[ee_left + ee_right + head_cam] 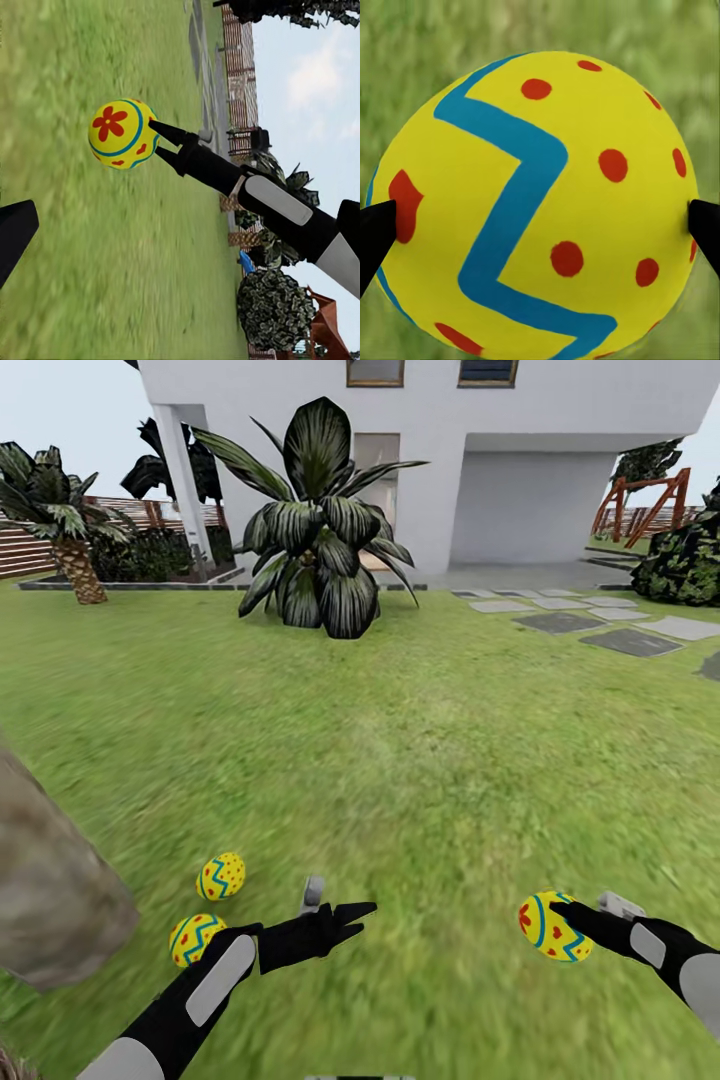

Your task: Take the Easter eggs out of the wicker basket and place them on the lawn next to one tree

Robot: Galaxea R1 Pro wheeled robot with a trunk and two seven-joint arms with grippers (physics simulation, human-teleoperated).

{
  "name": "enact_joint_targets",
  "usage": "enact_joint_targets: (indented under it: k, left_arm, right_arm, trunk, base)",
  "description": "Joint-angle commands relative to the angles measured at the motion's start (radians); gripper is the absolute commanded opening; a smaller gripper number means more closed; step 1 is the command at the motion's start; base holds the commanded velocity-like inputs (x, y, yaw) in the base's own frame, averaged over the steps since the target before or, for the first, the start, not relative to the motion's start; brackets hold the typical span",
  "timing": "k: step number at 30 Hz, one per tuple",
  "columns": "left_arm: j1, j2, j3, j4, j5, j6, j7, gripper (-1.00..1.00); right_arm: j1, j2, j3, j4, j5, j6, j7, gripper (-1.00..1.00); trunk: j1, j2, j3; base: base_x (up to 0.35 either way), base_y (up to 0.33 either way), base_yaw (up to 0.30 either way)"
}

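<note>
The lawn (420,760) is mottled green grass running back to a white house. Two Easter eggs (221,876) (196,939) lie on it close together, just beside the pale grey-tan tree trunk (50,890). Farther off, a broad-leaved dark plant (320,540) and grey stepping stones (630,642) sit in the grass.

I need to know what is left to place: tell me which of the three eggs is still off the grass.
The egg clamped in the right gripper at the head view's right. The other two eggs lie on the lawn beside the pale trunk.
</note>
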Motion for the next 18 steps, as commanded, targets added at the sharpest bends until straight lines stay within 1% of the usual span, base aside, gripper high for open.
enact_joint_targets:
  k: [1, 5, 8, 9, 18]
  left_arm:
    - [-0.001, 0.001, -0.002, 0.0, 0.008, 0.006, 0.001, 1.0]
    - [0.0, 0.001, -0.002, 0.0, 0.008, 0.006, 0.001, 1.0]
    - [0.0, 0.001, -0.002, 0.0, 0.008, 0.006, 0.001, 1.0]
    - [0.0, 0.001, -0.002, 0.0, 0.008, 0.006, 0.001, 1.0]
    - [0.0, 0.001, -0.002, 0.001, 0.008, 0.006, 0.001, 1.0]
  right_arm:
    - [0.0, 0.0, -0.001, -0.001, -0.005, 0.006, 0.002, -1.0]
    - [0.0, 0.003, 0.0, -0.001, -0.002, 0.003, 0.002, -1.0]
    - [0.001, 0.02, 0.0, 0.0, -0.007, -0.064, 0.002, -1.0]
    - [0.003, 0.023, 0.0, 0.001, -0.007, -0.072, 0.002, -1.0]
    - [0.006, 0.026, 0.0, 0.0, -0.003, -0.078, 0.002, -1.0]
  trunk:
    - [0.0, 0.0, -0.001]
    - [0.0, 0.0, -0.001]
    - [0.0, 0.0, -0.001]
    - [0.0, 0.0, -0.001]
    - [0.0, 0.0, -0.001]
  base:
    - [0.338, 0.0, -0.002]
    - [0.339, 0.0, 0.0]
    - [0.339, 0.0, 0.0]
    - [0.339, 0.0, 0.0]
    - [0.34, 0.0, 0.011]
